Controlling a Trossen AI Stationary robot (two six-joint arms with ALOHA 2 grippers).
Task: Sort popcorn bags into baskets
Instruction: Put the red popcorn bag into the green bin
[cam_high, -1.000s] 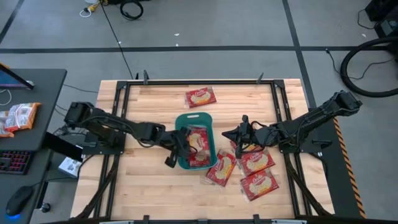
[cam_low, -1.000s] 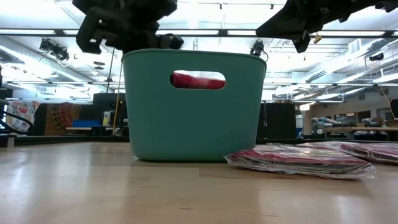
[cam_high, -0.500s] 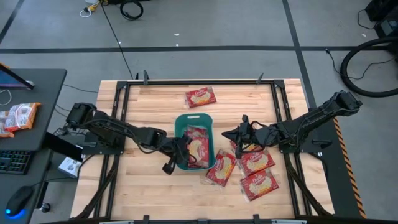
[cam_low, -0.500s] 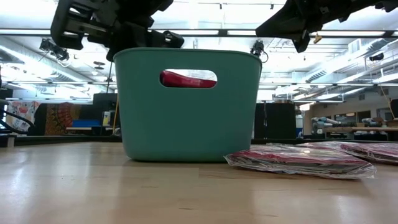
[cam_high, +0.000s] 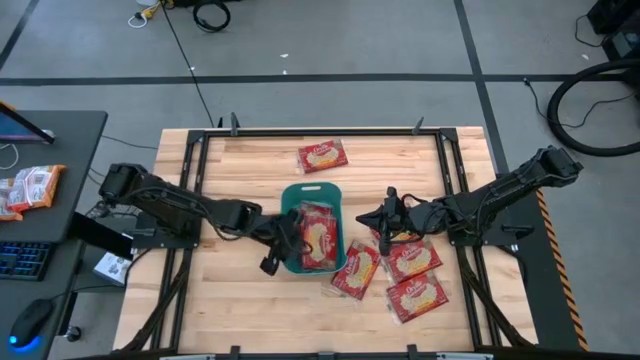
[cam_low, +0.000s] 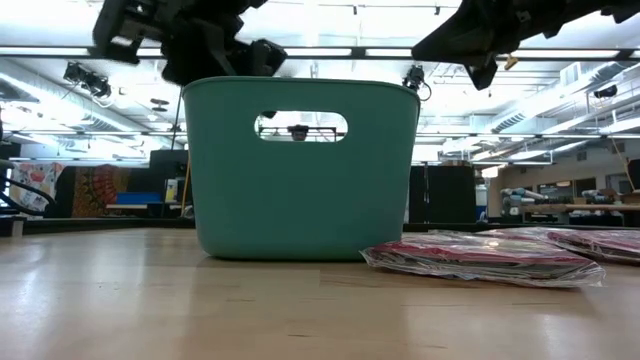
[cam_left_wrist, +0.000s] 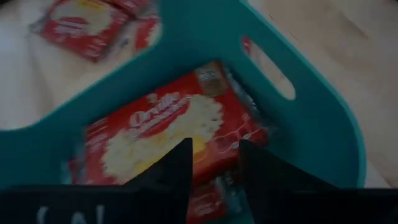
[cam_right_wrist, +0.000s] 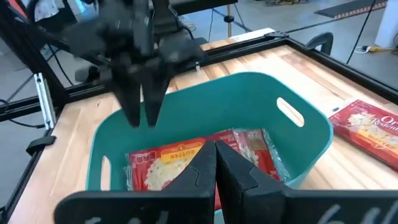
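Observation:
The teal basket (cam_high: 312, 188) stands mid-table and holds several red popcorn bags lying on one another; the top one (cam_left_wrist: 168, 124) faces up with its cream label. My left gripper (cam_left_wrist: 214, 162) hangs open above the basket's left side, over that bag and clear of it. It also shows in the right wrist view (cam_right_wrist: 142, 106). My right gripper (cam_right_wrist: 216, 163) is shut and empty, held above the table just right of the basket (cam_high: 385, 215).
Four more popcorn bags (cam_high: 357, 270), (cam_high: 412, 260), (cam_high: 418, 296) lie flat on the wood right of and nearer than the basket, partly overlapping. Another bag (cam_high: 322, 156) lies beyond the basket near the far edge. Black frame rails border the table.
My left gripper has opened and let go of a popcorn bag, which has dropped flat onto the others in the basket. The red that showed through the handle slot in the low view is gone. Before that, the basket slid a little toward the table's left.

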